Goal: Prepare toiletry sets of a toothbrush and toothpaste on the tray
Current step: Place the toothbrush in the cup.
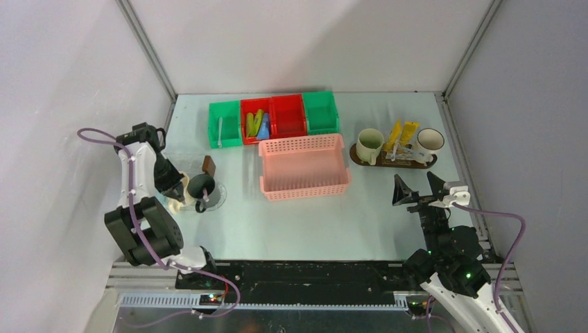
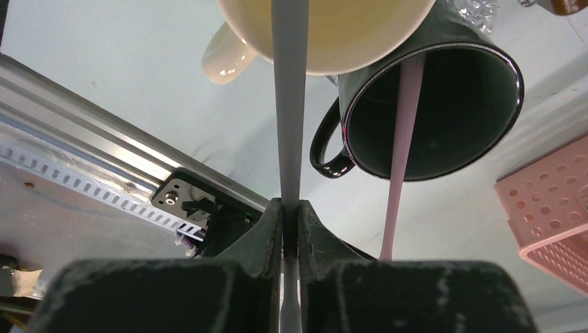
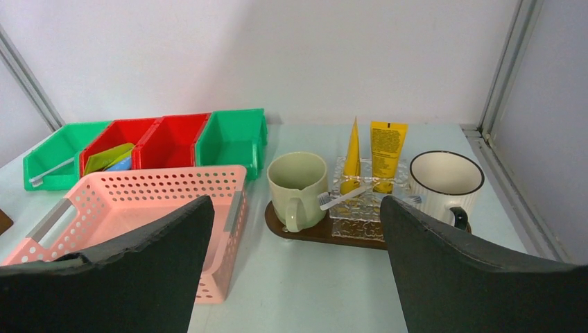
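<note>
The left wrist view alone is showing the left tool (image 2: 291, 215) clamping a grey brush (image 2: 288, 104) that is crossing the mouth of a cream mug (image 2: 326, 35). The right tool (image 3: 295, 201) is standing wide apart, facing the tray (image 3: 315, 233) at the right rear of the pale counter (image 1: 291, 222), which white walls (image 1: 291, 41) are enclosing.

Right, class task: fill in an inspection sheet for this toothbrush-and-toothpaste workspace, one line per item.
Surface: pale table, no spills seen.
Job's things: tray holds a pale green mug, a white mug, yellow tubes and a clear holder; dark mug with pink toothbrush and cream mug stand far left, off the tray.
Clutter: pink basket mid-table; bins at back; brown block near the dark mug.
Tools: left tool shut on a grey toothbrush reaching into the cream mug; right tool open, holding nothing.
Cables: purple cables loop at both sides.
Surroundings: white walls; metal frame posts and a front rail.
</note>
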{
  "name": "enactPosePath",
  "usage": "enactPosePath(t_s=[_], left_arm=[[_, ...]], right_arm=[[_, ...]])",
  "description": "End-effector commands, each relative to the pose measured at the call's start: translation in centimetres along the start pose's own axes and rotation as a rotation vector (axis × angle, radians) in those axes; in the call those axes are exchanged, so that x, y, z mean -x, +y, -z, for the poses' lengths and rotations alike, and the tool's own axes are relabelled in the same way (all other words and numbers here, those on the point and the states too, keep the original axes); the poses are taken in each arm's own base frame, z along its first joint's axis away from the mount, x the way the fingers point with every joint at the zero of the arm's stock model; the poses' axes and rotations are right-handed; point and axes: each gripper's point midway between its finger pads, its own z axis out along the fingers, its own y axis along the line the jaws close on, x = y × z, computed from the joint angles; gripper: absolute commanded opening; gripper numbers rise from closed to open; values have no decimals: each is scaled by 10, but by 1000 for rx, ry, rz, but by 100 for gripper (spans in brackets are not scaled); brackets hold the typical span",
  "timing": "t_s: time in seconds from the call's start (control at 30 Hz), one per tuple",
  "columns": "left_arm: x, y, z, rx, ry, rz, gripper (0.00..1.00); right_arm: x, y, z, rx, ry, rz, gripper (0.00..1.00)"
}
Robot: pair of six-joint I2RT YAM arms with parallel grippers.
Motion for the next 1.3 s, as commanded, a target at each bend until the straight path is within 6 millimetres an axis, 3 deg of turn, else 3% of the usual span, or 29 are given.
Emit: enactPosePath(t_s=[0.0,0.27,0.53,0.67,0.8,1.03,1.27], left_arm=[[13,6,5,30,-16,-52,13],[20,14,10,77,-42,-63,39],[32,14,37,80,-178,-57,77],[47,8,57,112,-297,-108,88],[66,-15,79,89,-423,-181,89],[103,-77,116,-30,-675,-310,89],[134,-145,122,-138,-770,-417,89]], right_arm=[[29,-9,11,-14,-131,-61,92],[29,-9,11,-13,-130,-62,92],[29,-8,11,-12,-131,-61,92],[29,-8,10,-10,-132,-62,92],[30,-8,10,-8,-137,-61,92],[31,-22,10,-77,-143,-41,92],[28,-38,7,-157,-130,-4,92]])
